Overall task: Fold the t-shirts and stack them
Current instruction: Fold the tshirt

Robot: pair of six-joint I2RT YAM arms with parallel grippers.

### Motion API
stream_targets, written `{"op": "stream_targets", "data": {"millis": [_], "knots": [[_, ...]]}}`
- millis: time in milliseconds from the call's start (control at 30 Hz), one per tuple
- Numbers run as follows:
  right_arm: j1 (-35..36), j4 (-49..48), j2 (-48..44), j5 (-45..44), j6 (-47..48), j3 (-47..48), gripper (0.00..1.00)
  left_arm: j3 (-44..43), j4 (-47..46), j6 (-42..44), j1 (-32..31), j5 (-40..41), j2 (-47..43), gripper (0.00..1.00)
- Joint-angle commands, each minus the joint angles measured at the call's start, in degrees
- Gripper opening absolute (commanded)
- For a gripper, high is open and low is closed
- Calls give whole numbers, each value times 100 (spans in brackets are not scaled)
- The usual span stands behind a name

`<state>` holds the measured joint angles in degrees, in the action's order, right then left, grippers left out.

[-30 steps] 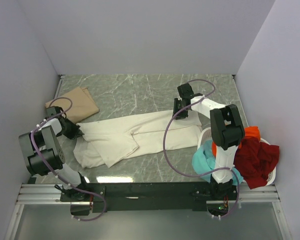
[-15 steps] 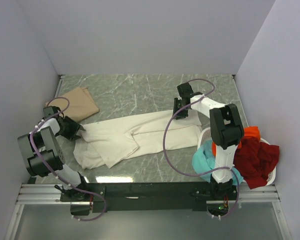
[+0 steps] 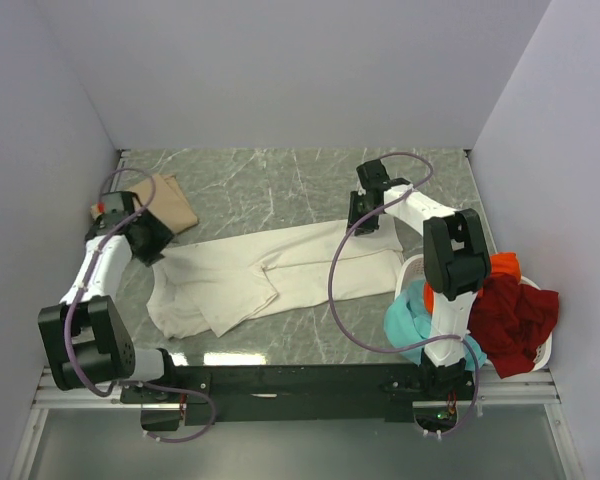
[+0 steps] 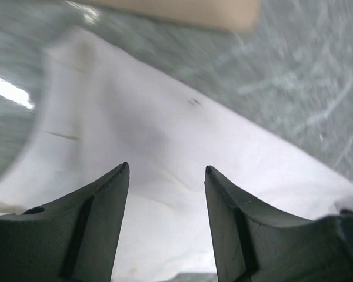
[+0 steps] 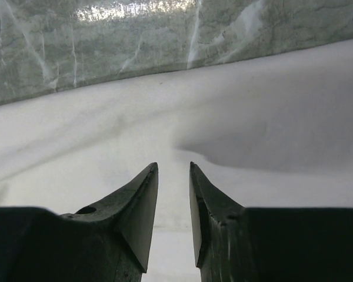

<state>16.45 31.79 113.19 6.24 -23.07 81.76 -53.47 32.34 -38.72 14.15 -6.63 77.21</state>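
The cream shirt (image 3: 280,262) lay stretched across the table (image 3: 280,180), wrinkled, its left end doubled over in loose folds. The left gripper (image 4: 166,168) stood wide above that end, empty; the right gripper (image 5: 173,165), jaws narrowly parted, hovered over the right end

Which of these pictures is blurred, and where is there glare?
Left wrist view: motion blur smears the cream-white t-shirt and the tan t-shirt. Right wrist view: sharp, a glare band on the table. Top view: sharp, one glare patch by the table's near edge.
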Motion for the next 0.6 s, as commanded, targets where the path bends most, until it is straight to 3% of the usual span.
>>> {"op": "stream_targets", "data": {"millis": [0,233,567], "knots": [[-28,64,-157,-17,31,139,35,100,-156,-557,-753,-118,74,60],[-28,-6,-51,-70,-48,-151,35,390,-904,-997,-1072,-830,830,61],[87,187,-51,-334,-198,-406,35,636,-1195,-839,-1072,-735,1604,62]]}}
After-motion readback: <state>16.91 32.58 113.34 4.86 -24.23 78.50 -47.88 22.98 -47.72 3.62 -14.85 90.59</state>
